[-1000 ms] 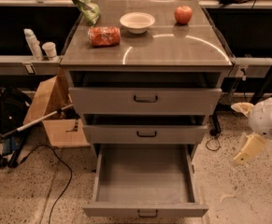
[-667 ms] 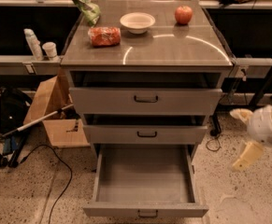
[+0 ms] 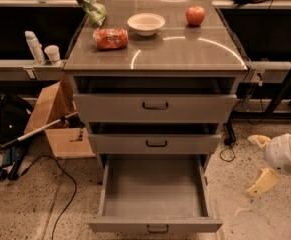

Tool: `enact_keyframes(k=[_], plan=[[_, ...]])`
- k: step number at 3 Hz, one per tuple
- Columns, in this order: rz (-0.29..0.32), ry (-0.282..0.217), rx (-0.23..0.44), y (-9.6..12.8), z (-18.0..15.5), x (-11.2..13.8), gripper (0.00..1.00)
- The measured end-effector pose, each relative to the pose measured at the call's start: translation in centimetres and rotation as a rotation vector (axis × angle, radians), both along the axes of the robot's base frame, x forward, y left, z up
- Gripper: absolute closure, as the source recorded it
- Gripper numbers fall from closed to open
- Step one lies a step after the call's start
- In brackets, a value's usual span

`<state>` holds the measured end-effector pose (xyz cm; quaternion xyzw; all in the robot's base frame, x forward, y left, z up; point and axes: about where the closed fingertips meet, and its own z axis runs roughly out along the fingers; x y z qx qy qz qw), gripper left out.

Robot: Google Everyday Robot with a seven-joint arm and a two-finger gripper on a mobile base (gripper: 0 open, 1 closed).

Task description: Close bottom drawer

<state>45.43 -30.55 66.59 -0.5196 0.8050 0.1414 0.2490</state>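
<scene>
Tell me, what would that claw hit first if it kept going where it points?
Probably the floor; the claw, at the right edge, points mostly down toward it, but depth is unclear.

One cabinet [image 3: 185, 51] is showing three drawers, namely top drawer [image 3: 155, 107], middle drawer [image 3: 156, 144] and bottom drawer [image 3: 155, 191], while one bowl [image 3: 146, 23], one apple [image 3: 195, 15], one packet [image 3: 111, 38] and one bag [image 3: 87, 1] are lying on top, and one gripper [image 3: 260, 161] is hovering low at right, spreading two fingers [image 3: 263, 182].
</scene>
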Motion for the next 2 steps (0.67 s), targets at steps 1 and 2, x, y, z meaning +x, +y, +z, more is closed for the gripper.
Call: enact_keyframes(k=[1,2], plan=[[-0.029,0.007,0.016,-0.6,-2.7,-0.8,0.00],[-0.057,0.031,0.037,-0.9,-5.1,-2.0,0.00]])
